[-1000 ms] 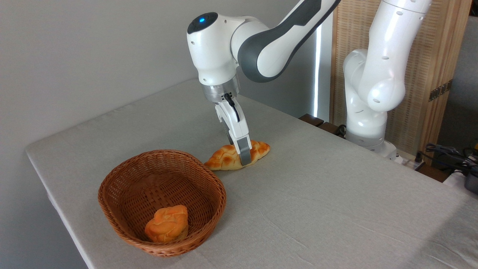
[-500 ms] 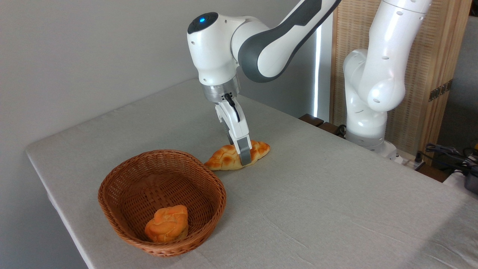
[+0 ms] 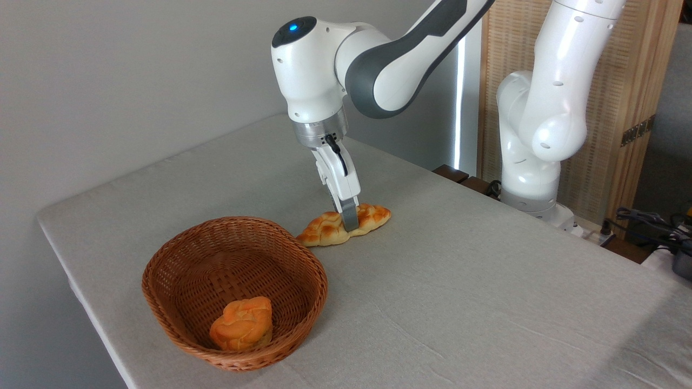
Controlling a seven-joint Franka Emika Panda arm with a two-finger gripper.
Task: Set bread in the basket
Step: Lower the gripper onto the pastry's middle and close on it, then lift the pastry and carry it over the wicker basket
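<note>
- The basket (image 3: 234,292) sits near the table's (image 3: 459,302) front left edge, and that's our landmark.
- Inside it, against the near wall, lies a small orange bun (image 3: 241,323).
- Just beyond the basket's far right rim, its near tip right up against it, the bread (image 3: 324,229) lies flat on the cloth.
- Over the loaf's middle the gripper (image 3: 350,221) points straight down, its grey finger (image 3: 350,217) pressed on the crust; the jaws are still closing on the loaf.
- Far right of the basket stands the arm's white base (image 3: 532,183).
</note>
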